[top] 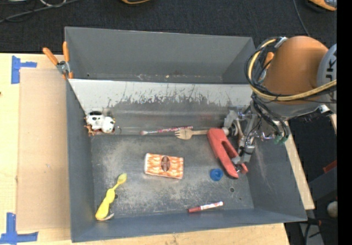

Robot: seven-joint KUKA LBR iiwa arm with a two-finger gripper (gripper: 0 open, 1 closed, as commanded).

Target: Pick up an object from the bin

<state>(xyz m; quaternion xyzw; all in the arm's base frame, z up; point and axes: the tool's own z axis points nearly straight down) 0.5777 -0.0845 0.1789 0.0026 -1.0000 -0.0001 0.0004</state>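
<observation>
The long red tool [221,149] lies just beside the jaws, whose state I cannot tell.

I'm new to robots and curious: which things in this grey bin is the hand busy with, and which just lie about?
In the job: the hand, low at the right side of the bin; the long red tool right beside it.

Lying about: fork, orange patterned packet, blue cap, yellow toothbrush, red-and-white pen, small black-and-white toy.

red elongated object [221,147] | lying flat, slanted | bin [165,67] floor, right side (near wall)
</observation>
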